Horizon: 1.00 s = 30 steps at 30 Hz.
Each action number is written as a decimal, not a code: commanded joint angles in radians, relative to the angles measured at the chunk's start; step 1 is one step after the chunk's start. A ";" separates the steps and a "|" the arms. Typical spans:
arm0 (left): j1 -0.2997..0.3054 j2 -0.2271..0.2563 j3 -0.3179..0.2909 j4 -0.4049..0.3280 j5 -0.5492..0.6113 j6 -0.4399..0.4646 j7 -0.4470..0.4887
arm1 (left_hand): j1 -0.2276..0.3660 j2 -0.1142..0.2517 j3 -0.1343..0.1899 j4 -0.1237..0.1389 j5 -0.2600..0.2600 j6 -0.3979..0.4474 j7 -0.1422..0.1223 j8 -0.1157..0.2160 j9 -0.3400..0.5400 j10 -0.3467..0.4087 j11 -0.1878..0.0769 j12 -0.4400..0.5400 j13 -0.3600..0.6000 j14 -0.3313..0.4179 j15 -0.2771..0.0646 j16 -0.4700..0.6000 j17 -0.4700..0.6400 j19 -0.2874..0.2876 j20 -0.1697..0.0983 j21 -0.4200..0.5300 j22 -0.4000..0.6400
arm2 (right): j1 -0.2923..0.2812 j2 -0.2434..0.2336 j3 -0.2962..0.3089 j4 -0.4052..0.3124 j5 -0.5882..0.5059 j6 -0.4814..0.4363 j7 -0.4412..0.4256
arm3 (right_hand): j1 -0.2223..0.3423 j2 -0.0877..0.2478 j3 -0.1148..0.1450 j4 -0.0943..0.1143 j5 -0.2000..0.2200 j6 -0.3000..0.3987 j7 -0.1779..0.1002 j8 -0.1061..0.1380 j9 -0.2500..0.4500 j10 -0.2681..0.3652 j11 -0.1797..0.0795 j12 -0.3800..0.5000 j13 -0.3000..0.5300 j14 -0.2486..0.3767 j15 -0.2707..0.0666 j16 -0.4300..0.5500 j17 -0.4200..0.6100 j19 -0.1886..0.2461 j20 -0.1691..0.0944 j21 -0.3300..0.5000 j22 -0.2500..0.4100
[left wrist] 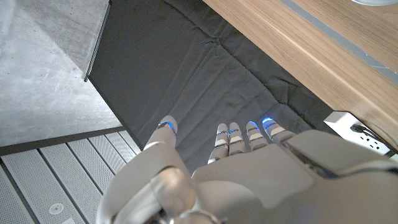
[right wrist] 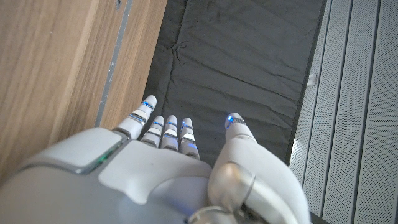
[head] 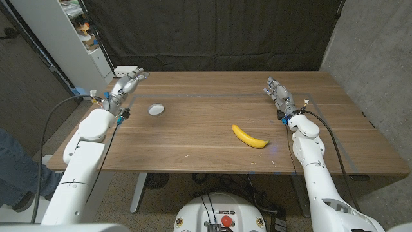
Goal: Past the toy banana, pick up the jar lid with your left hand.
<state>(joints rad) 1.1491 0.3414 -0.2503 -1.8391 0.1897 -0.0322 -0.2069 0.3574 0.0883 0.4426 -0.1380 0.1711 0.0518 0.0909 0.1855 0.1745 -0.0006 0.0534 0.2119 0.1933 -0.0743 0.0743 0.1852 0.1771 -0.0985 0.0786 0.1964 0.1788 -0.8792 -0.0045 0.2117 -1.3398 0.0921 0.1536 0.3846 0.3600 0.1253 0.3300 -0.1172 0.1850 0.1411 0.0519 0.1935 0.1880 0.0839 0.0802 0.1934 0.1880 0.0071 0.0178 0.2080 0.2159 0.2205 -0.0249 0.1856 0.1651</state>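
my left hand [head: 129, 84], fingers spread and holding nothing, waits at the bench's [head: 193, 145] far left corner, near the jar lid [head: 156, 109], the toy banana [head: 250, 136] lying well apart.

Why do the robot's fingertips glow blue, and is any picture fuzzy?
Left wrist view: small blue lights shine on the left hand's fingertips. Right wrist view: the same on the right hand. Head view: even light, sharp; the toy banana casts a soft shadow, and the jar lid looks bright white.
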 commanded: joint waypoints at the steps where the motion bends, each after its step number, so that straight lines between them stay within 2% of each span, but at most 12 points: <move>1: 0.016 0.018 -0.010 -0.041 0.075 0.011 0.013 | 0.013 -0.002 0.002 -0.009 0.007 0.003 -0.007 0.002 0.005 -0.002 -0.002 0.002 0.002 0.006 -0.005 0.005 0.002 0.004 0.002 0.008 0.002 | -0.004 -0.004 -0.003 -0.007 0.003 -0.004 0.002 | 0.007 0.000 -0.001 -0.001 0.005 0.005 0.000 0.004 0.004 0.007 -0.001 0.005 0.005 0.001 0.008 0.004 0.002 0.004 0.003 0.006 0.005; 13: 0.018 0.034 -0.010 -0.057 0.127 0.032 0.008 | 0.021 -0.002 0.003 -0.012 0.007 0.007 -0.009 0.004 0.005 0.005 -0.006 0.004 0.002 0.011 -0.007 0.006 0.002 0.008 0.001 0.009 0.002 | -0.004 -0.003 -0.003 -0.002 0.004 -0.001 0.002 | 0.007 0.000 -0.001 -0.002 0.006 0.005 -0.001 0.004 0.004 0.007 -0.001 0.005 0.005 0.002 0.008 0.004 0.002 0.004 0.003 0.006 0.005; 30: 0.029 0.065 0.006 -0.085 0.272 0.035 0.057 | 0.031 -0.004 0.004 -0.015 0.006 0.009 -0.013 0.004 0.005 0.013 -0.009 0.007 0.003 0.021 -0.010 0.008 0.002 0.017 0.003 0.011 0.002 | -0.007 -0.003 -0.004 -0.006 0.004 -0.002 -0.002 | 0.007 0.000 -0.001 -0.002 0.006 0.003 -0.002 0.003 0.004 0.007 -0.004 0.005 0.005 0.002 0.008 0.004 0.002 0.004 0.004 0.006 0.005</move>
<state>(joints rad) 1.1729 0.3882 -0.2513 -1.9058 0.3834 -0.0053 -0.1694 0.3799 0.0844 0.4426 -0.1464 0.1711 0.0610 0.0818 0.1855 0.1745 0.0065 0.0463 0.2119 0.1932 -0.0603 0.0603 0.1892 0.1771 -0.0868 0.0775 0.2003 0.1789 -0.8844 -0.0076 0.2088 -1.3438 0.0956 0.1516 0.3852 0.3600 0.1253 0.3300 -0.1172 0.1850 0.1411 0.0519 0.1935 0.1880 0.0839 0.0802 0.1934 0.1881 0.0071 0.0178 0.2080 0.2160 0.2205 -0.0249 0.1856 0.1651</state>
